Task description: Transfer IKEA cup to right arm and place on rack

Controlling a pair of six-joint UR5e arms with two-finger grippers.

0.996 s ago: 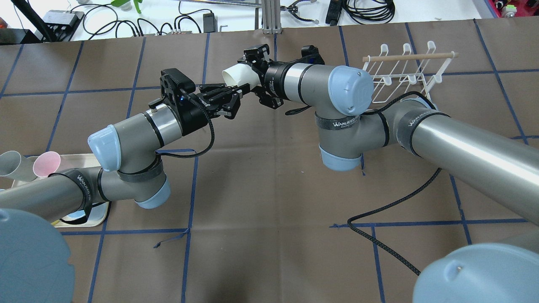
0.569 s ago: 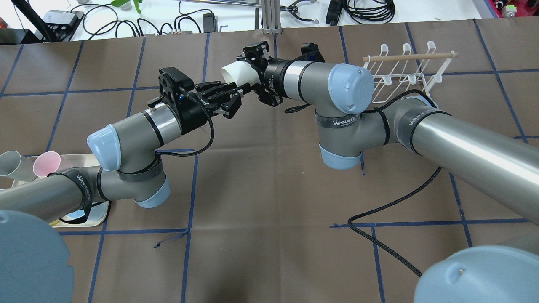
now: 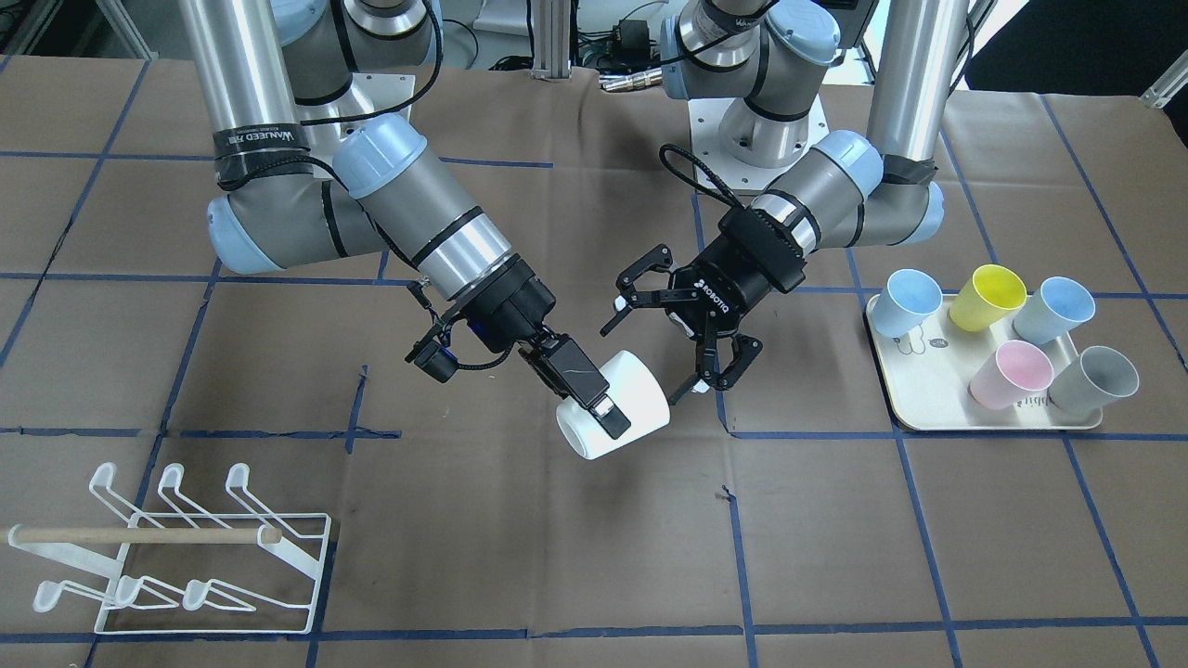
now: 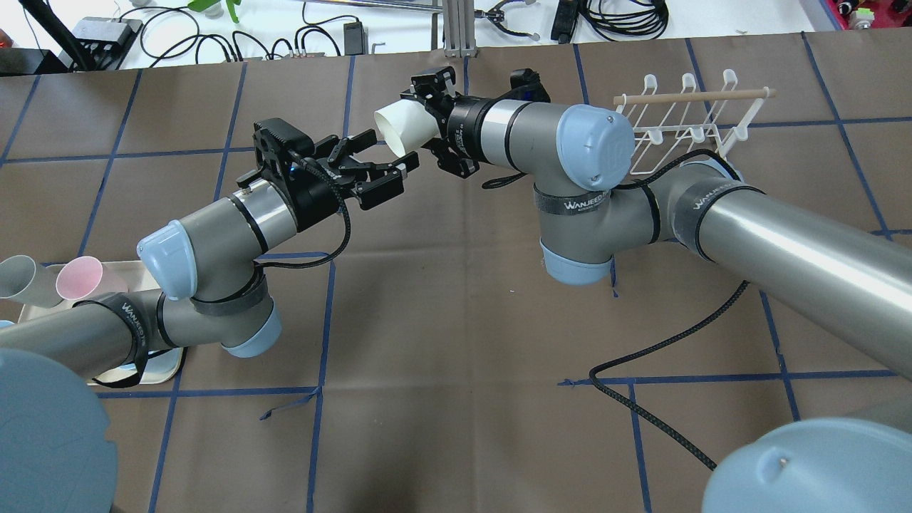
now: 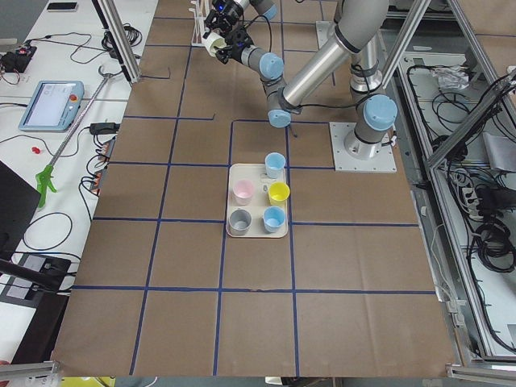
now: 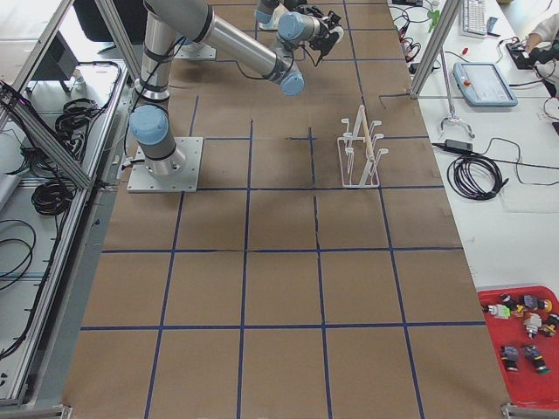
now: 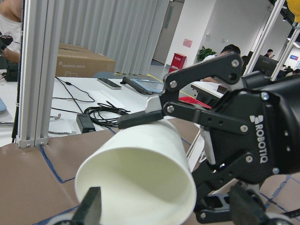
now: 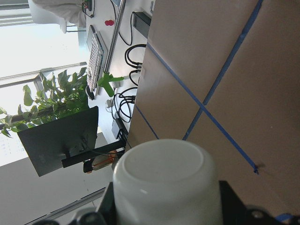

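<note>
My right gripper (image 4: 422, 117) is shut on a white cup (image 4: 400, 125) and holds it in the air over the table's middle, its mouth turned toward the left arm. In the front view the right gripper (image 3: 613, 410) clamps the cup (image 3: 631, 394) from the side. My left gripper (image 4: 393, 148) is open and empty, its tips just short of the cup's rim, also seen from the front (image 3: 642, 366). The left wrist view shows the cup's mouth (image 7: 140, 173) close ahead; the right wrist view shows its end (image 8: 164, 183). The white wire rack (image 4: 691, 95) with its wooden dowel stands far right (image 3: 139, 535).
A cream tray (image 3: 928, 422) with several coloured cups stands on the left arm's side, also in the overhead view (image 4: 146, 370). A black braided cable (image 4: 655, 356) hangs over the brown mat from the right arm. Blue tape lines grid the table.
The left gripper's jaws have spread wider and the left arm has drawn back a little to the left. The right gripper has held the cup about where it was.
</note>
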